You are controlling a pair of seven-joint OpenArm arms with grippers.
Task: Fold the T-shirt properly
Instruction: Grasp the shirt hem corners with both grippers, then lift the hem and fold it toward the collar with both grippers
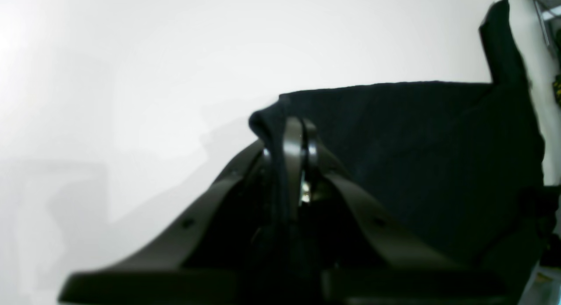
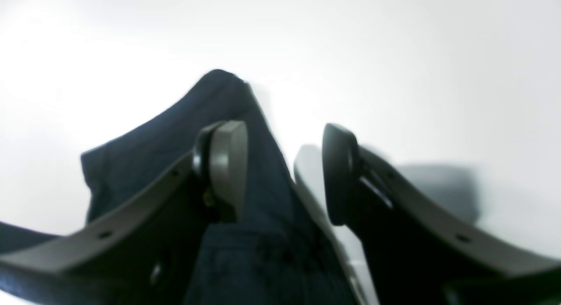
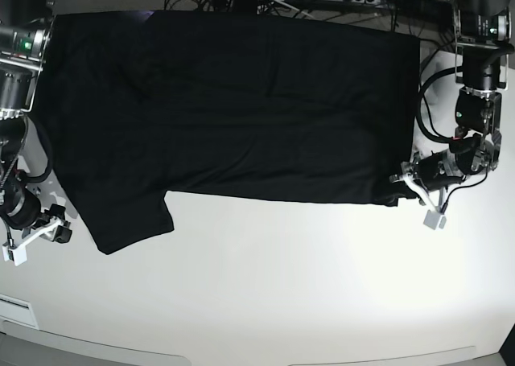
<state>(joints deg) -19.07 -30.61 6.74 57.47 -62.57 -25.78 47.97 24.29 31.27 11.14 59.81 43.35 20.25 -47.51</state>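
Pinching T-shirt (image 3: 241, 100) hem: left fingers (image 1: 294, 134) | right fingers (image 2: 228, 164) spread | black cloth, flat

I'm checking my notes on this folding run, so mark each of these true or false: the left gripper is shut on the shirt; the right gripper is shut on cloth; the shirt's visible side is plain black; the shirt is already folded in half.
1. The left gripper is shut on the T-shirt. True.
2. The right gripper is shut on cloth. False: its jaws stand open, with cloth beneath them.
3. The visible side is plain black. True.
4. The shirt is folded in half. False: it lies spread across the table, one sleeve out.
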